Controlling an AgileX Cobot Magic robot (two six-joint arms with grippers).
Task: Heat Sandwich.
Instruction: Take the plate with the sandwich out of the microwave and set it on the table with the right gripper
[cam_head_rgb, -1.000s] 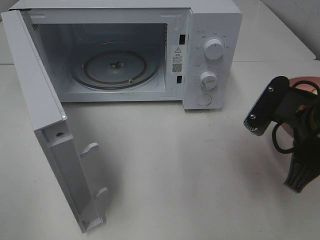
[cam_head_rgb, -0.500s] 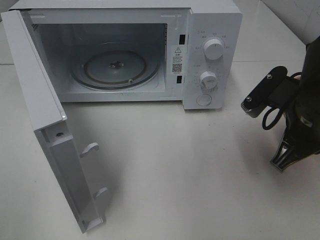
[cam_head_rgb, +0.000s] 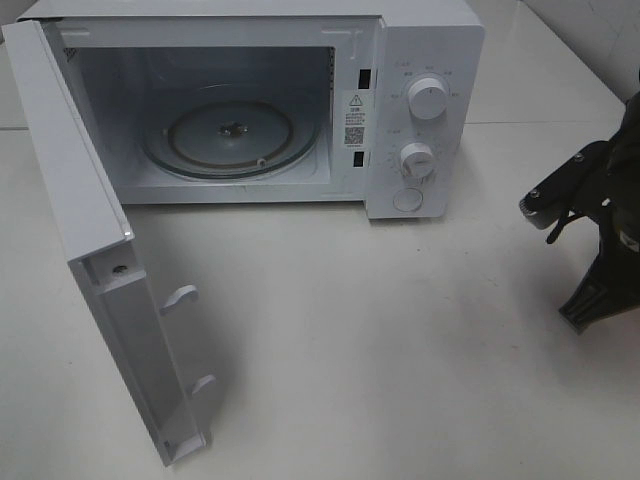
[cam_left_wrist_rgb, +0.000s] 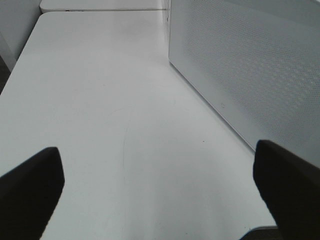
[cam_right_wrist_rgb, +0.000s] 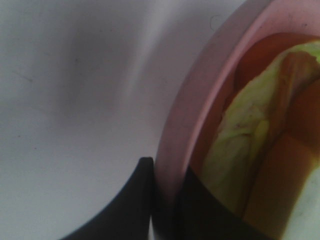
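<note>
My left gripper (cam_left_wrist_rgb: 159, 192) was wide open over the bare table (cam_left_wrist_rgb: 100, 100), waiting. The microwave's door (cam_head_rgb: 100, 250) stood open, ready for food. My right gripper (cam_right_wrist_rgb: 162, 200) pinched the pink plate's rim (cam_right_wrist_rgb: 185, 125), I think, so the sandwich (cam_right_wrist_rgb: 240, 150) rode on it, far right.

Looks like a lab test bench dressed as a kitchen. Bare white surface (cam_head_rgb: 400, 350), lone white microwave (cam_head_rgb: 420, 110), door wide open.
</note>
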